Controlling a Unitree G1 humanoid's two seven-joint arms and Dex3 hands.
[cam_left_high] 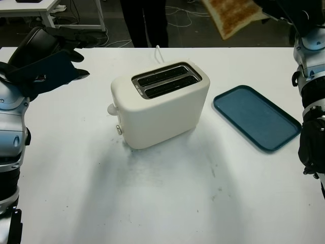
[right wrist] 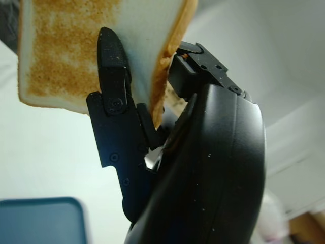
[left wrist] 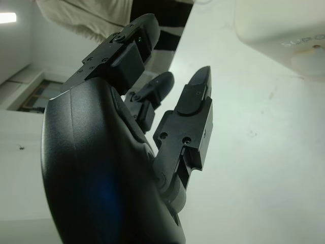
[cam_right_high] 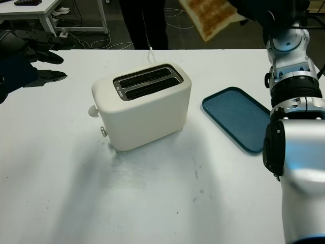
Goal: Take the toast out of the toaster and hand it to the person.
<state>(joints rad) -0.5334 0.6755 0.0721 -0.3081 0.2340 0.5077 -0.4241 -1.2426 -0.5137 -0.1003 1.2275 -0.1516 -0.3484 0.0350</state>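
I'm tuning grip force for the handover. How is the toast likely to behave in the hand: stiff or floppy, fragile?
The toast, pinched by the right hand at one edge, juts out without drooping, so it is probably stiff and light. Its browned, dry-looking face suggests it is brittle; a harder squeeze would likely crack or crumble it. With so small a grip area, it may pivot if jolted.

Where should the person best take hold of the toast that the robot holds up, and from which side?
Grip the free end of the toast, opposite the right hand, which pinches one edge between its fingers. That end projects toward the person across the table, so come in from that far side.
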